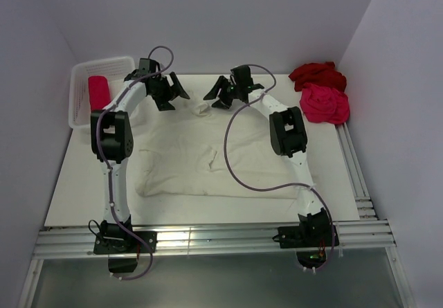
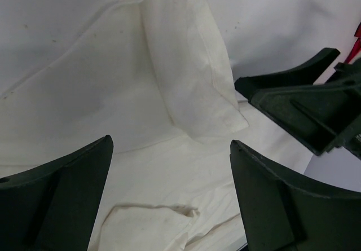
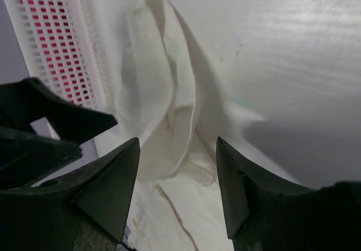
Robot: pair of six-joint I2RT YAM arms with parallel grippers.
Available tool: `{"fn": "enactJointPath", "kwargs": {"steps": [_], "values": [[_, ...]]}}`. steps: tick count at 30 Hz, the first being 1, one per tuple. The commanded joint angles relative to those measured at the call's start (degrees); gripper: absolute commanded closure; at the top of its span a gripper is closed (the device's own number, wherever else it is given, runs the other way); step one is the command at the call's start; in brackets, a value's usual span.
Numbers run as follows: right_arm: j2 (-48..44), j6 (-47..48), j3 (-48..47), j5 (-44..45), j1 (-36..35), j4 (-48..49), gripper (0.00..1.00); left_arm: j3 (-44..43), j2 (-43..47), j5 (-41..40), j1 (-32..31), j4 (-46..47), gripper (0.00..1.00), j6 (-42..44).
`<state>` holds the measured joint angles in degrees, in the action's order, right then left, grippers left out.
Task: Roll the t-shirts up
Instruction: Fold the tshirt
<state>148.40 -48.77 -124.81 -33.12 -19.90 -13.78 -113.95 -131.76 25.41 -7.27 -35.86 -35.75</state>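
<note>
One white plastic mesh basket [image 1: 77,93] sits at the far left corner of the tabletop [image 1: 76,197]. In it lies one pink-red t-shirt [image 1: 99,91], rolled into a tight cylinder with its length running from the far edge toward the near edge.

Just right of the basket, the left gripper [image 1: 174,95] hangs over the far edge of the cream-white t-shirt [image 1: 187,159]. Its jaws are spread wide and hold nothing; its wrist view shows only cloth lying below the gap.

That one cream-white t-shirt is spread flat across the middle of the tabletop, wrinkled, with a small turned-up fold near its centre. At its far edge one narrow flap of the cloth [image 1: 202,109] is bunched into a loose ridge that points toward the far edge of the tabletop, between the two grippers.

The right gripper [image 1: 214,97] faces the left one across that flap, the two near each other but apart. Its jaws stand partly apart, with the ridge of cloth showing beyond the gap; neither finger pinches it, so it grips nothing.

At the far right corner lie two crumpled t-shirts touching each other: one dark red t-shirt [image 1: 317,75] against the far edge and one hot pink t-shirt [image 1: 325,104] just nearer. That makes four t-shirts in all, one of them rolled.
</note>
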Motion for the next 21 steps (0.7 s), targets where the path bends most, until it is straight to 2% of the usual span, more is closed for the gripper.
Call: {"fn": "enactJointPath", "kwargs": {"steps": [1, 5, 9, 15, 17, 21], "values": [[-8.6, 2.9, 3.7, -2.8, -0.9, 0.9, 0.36, -2.0, -1.3, 1.6, -0.3, 2.5, 0.10, -2.3], [-12.3, 0.3, 12.4, -3.9, -0.9, 9.4, 0.27, -2.2, -1.4, 1.2, -0.3, 2.6, 0.11, -2.3], [-10.8, 0.4, 10.0, -4.8, -1.4, 7.2, 0.25, -2.1, -1.6, 1.0, -0.3, 2.2, 0.11, -2.0], [-8.0, 0.1, 6.0, -4.0, -2.4, 5.0, 0.28, 0.0, -0.7, 1.0, -0.5, 2.8, 0.12, -2.1], [-7.6, -1.3, 6.6, -4.3, -2.5, 7.1, 0.29, 0.7, 0.0, 1.0, -0.5, 2.9, 0.12, -2.0], [-6.5, -3.5, 6.9, -4.7, -2.7, 9.2, 0.36, 2.9, 2.1, 1.2, -0.6, 2.4, 0.12, -0.8]]}}
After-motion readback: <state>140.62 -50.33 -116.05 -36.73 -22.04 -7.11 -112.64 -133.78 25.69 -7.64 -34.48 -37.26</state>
